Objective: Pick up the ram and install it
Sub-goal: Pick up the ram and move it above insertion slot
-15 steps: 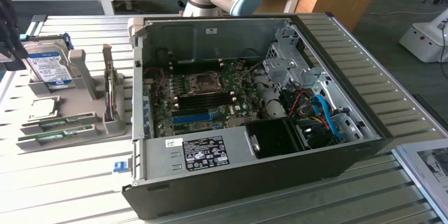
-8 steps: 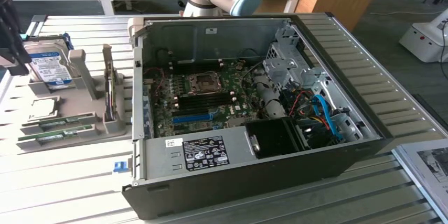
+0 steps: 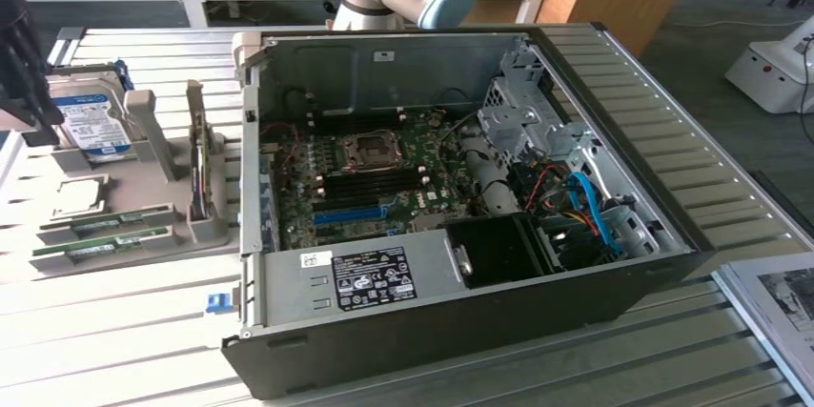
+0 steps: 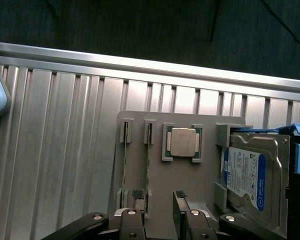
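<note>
Green ram on edge in holder; gripper empty above it.

Gripper hangs over the grey holder on the slatted aluminium table, jaws spread wide with nothing between them. The ram stands on its long edge in a holder slot, just beside one fingertip, untouched. A second stick sits in the parallel slot next to it. The slots probably keep each stick upright so its thin top edge faces the fingers, and the gap between slots leaves room for a pad on either side. On the same holder are a processor chip in its recess and a hard drive. The computer case lies on its side with the panel off, so the motherboard faces up, presumably for access from above. Ram and case are well apart; install not begun.
</note>
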Available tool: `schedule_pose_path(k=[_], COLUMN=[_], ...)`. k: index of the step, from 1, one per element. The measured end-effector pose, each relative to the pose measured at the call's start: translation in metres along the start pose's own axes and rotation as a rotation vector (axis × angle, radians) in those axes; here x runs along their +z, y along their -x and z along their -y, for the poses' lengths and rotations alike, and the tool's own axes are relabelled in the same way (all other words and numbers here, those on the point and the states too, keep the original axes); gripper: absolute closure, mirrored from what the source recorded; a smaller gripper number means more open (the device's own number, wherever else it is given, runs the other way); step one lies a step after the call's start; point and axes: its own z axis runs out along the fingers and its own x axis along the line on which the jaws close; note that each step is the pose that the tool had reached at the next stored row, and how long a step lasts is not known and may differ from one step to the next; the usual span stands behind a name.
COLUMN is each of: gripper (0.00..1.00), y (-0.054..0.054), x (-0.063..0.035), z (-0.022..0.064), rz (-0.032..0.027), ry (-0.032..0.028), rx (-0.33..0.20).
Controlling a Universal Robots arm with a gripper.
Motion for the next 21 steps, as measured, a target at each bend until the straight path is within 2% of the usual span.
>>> schedule_pose_path(k=[21], gripper=[0.64], y=[-0.001], x=[0.035], z=[0.0014], rz=[-0.0104], ry=[0.001], rx=[0.0])
